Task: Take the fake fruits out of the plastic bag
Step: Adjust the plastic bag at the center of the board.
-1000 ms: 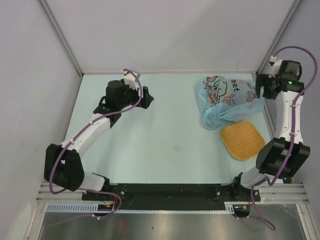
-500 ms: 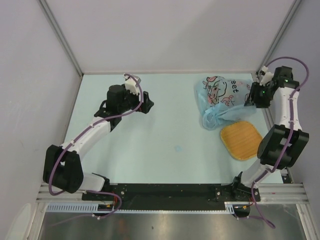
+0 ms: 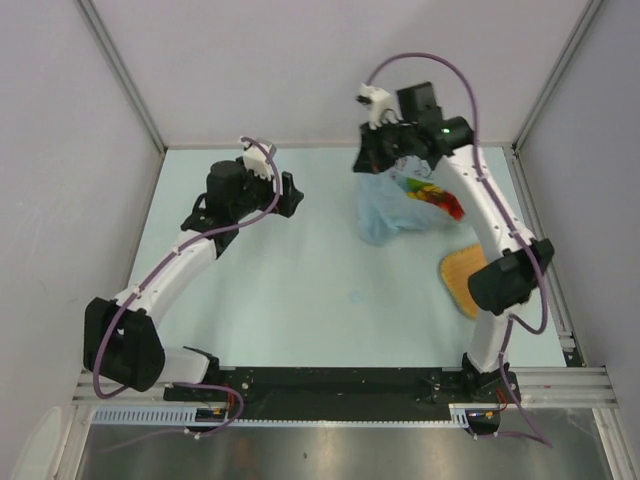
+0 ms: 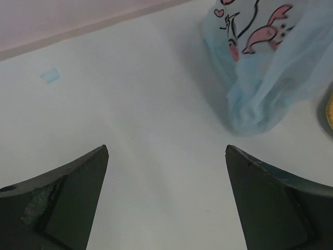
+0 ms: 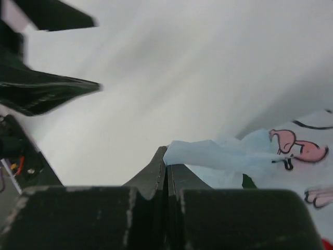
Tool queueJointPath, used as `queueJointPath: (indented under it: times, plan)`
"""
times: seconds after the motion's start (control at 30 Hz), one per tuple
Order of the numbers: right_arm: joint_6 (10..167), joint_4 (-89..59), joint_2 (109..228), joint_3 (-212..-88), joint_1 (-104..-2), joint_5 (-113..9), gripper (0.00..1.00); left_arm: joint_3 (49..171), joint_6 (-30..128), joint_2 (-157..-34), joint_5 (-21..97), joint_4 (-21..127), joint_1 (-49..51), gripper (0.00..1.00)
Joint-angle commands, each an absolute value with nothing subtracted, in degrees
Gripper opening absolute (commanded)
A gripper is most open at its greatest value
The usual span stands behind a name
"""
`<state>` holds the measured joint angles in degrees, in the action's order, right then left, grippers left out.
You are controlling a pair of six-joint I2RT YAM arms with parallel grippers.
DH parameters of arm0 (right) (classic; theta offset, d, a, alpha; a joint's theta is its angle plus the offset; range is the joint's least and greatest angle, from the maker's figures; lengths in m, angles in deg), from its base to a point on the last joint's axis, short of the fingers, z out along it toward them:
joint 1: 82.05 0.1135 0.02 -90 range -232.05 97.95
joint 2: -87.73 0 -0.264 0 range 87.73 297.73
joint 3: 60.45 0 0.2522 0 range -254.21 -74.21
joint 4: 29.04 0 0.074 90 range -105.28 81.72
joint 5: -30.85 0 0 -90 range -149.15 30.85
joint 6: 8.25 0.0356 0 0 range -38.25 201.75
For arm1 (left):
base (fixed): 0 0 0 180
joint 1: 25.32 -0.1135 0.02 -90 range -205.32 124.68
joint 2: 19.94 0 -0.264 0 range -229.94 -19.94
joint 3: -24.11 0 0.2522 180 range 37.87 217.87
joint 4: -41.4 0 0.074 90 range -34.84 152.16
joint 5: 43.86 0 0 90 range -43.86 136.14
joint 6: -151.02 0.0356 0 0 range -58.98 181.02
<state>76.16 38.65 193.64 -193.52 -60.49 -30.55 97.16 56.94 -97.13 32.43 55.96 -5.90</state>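
The light-blue plastic bag [image 3: 383, 213] with its pink cartoon print hangs lifted at the back of the table. My right gripper [image 3: 382, 158] is shut on a thin fold of its edge [image 5: 208, 152], jaws pressed together [image 5: 167, 156]. Fake fruits [image 3: 432, 194] in green, yellow and red show at the bag's right side; whether they lie inside the film or on the table I cannot tell. A dark green bit [image 5: 248, 182] peeks beside the fold. My left gripper [image 3: 292, 196] stands open to the left of the bag [image 4: 260, 73], nothing between its fingers [image 4: 166, 148].
An orange woven tray [image 3: 457, 279] lies at the right, partly hidden behind the right arm's elbow [image 3: 505, 283]. Walls close the table at the back and on both sides. A small blue mark [image 3: 353, 296] sits on the mat mid-table.
My right gripper shut on the bag's edge, then swung up and left from the far right corner, dragging and lifting the bag; fruits came into view. The left arm barely shifted.
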Motion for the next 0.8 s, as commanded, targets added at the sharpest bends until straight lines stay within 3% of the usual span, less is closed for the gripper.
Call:
queueJointPath:
  times: [0.0, 0.1, 0.13, 0.17, 0.2, 0.23, 0.33, 0.47, 0.63, 0.77]
  plan:
    - [77.96, 35.61, 205.1, -210.68, -51.83, -24.79, 0.0, 103.78, 57.42, -94.12, 38.05, 58.14, -10.98, 1.0]
    - [78.41, 33.41, 214.25, -220.97, -47.61, -25.65, 0.0, 105.55, 56.27, -92.99, 38.58, 58.15, -15.91, 1.0]
    - [78.06, 32.19, 216.21, -222.91, -46.29, -26.53, 0.03, 105.46, 56.62, -92.63, 38.41, 57.97, -16.62, 1.0]
    - [78.41, 31.48, 217.53, -224.06, -45.93, -27.07, 0.12, 105.29, 57.23, -92.37, 38.32, 57.97, -17.67, 1.0]
    - [79.11, 30.61, 219.29, -225.03, -46.02, -26.72, 0.27, 105.2, 58.63, -91.75, 37.45, 58.49, -17.94, 1.0]
    - [80.24, 29.99, 219.65, -225.38, -46.02, -26.72, 0.63, 104.59, 59.25, -91.4, 36.4, 58.59, -18.12, 1.0]
    - [79.73, 32.08, 217.39, -224.08, -46.37, -28.65, 0.97, 103.18, 60.93, -90.08, 29.63, 59.9, -18.21, 1.0]
    - [76.48, 35.25, 207.9, -215.39, -50.22, -26.21, 1.0, 102.12, 67.31, -89.02, 21.29, 62.17, -18.12, 1.0]
    - [74.72, 37.71, 190.43, -194.48, -54.36, -25.31, 1.0, 107.39, 76.57, -92.62, 6.69, 74.83, -17.94, 1.0]
    - [73.13, 37.19, 180.4, -176.11, -53.31, -38.01, 0.97, 105.12, 72.72, -93.68, 3.69, 72.06, -14.09, 1.0]
